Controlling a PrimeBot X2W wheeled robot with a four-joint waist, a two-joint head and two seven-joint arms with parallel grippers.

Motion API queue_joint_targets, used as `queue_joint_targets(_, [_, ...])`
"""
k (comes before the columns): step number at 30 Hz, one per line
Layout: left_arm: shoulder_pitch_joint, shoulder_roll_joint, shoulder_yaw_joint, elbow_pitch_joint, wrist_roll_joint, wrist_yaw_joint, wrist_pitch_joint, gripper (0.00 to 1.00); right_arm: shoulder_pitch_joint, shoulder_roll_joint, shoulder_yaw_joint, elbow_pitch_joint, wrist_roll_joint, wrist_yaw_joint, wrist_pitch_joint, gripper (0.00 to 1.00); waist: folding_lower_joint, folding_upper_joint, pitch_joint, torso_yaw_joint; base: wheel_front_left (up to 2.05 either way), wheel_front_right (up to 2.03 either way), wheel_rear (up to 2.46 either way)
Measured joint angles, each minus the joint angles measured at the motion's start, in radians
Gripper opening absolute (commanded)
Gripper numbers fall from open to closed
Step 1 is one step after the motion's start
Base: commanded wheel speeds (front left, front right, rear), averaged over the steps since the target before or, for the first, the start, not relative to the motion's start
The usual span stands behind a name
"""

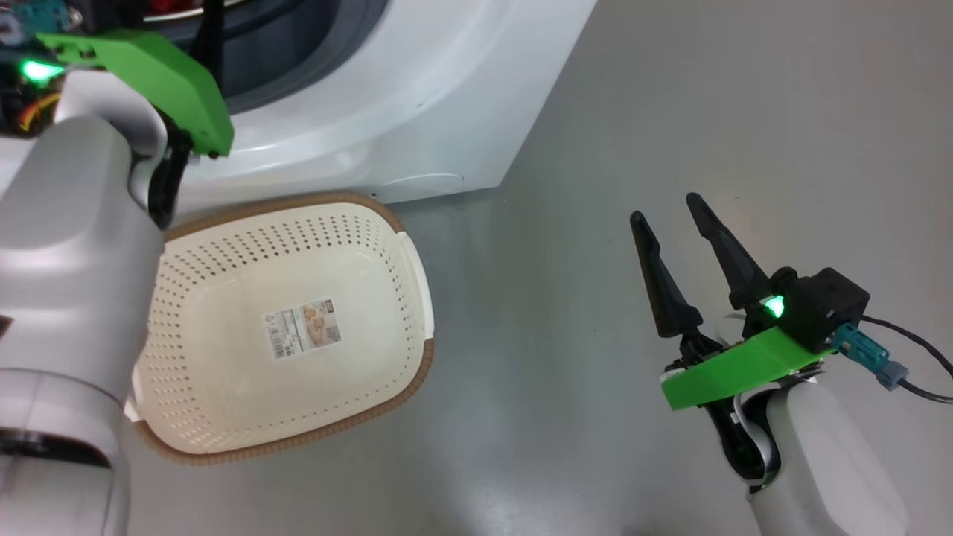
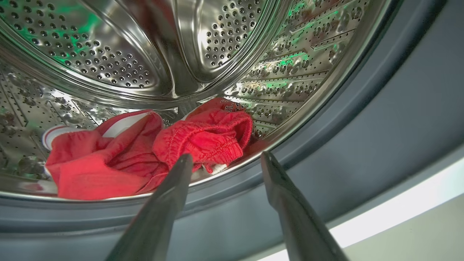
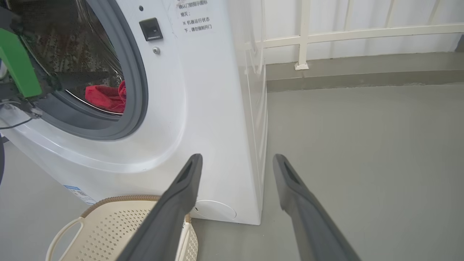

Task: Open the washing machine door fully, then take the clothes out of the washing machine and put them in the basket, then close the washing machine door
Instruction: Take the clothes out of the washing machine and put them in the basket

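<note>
The white washing machine point(image 1: 417, 97) stands with its mouth uncovered; the washing machine door is out of view. Red clothes point(image 2: 119, 159) with white trim lie in a heap at the bottom front of the steel drum point(image 2: 108, 54). My left gripper point(image 2: 226, 156) is open at the drum's lip, above the grey gasket point(image 2: 380, 119), its tips just short of the fabric and holding nothing. In the right wrist view its fingers point(image 3: 83, 77) reach into the mouth above the clothes point(image 3: 105, 97). The cream basket point(image 1: 283, 202) sits empty on the floor before the machine. My right gripper point(image 1: 665, 208) hangs open over bare floor, right of the basket.
Grey floor point(image 1: 670, 112) stretches to the right of the machine. A white railing point(image 3: 304, 36) and a low kerb run along the far side. A black cable point(image 1: 916, 350) trails from my right wrist. The basket point(image 3: 119, 221) nearly touches the machine's front base.
</note>
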Motion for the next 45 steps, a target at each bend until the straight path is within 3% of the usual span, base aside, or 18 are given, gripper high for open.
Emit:
queue_joint_targets(22, [-0.143,0.127,-0.073,0.139,0.044,0.01,0.01,1.0,-0.047,0.034,0.065,0.002,0.006,0.0,0.0,1.0,0.0,0.0,0.084,-0.11,0.0,0.0,0.0])
queue_joint_targets(34, [-0.159,0.149,-0.096,0.146,0.045,0.01,0.023,1.0,-0.066,0.037,0.084,0.002,0.007,0.0,0.0,1.0,-0.0001,0.0,0.098,-0.133,0.0,0.0,0.0])
queue_joint_targets(36, [-0.161,0.151,-0.103,0.147,0.045,0.01,0.023,0.49,-0.07,0.038,0.084,0.002,0.007,0.0,0.0,1.0,-0.0001,0.0,0.1,-0.135,0.0,0.0,0.0])
queue_joint_targets(39, [-0.161,0.152,-0.111,0.148,0.045,0.009,0.023,0.0,-0.07,0.039,0.084,0.002,0.007,0.0,0.0,1.0,0.0,0.0,0.1,-0.137,0.0,0.0,0.0])
queue_joint_targets(45, [-0.16,0.149,-0.116,0.149,0.04,0.007,0.003,0.0,-0.07,0.039,0.083,0.002,0.007,0.0,0.0,1.0,0.0,0.0,0.093,-0.136,0.0,0.0,0.0])
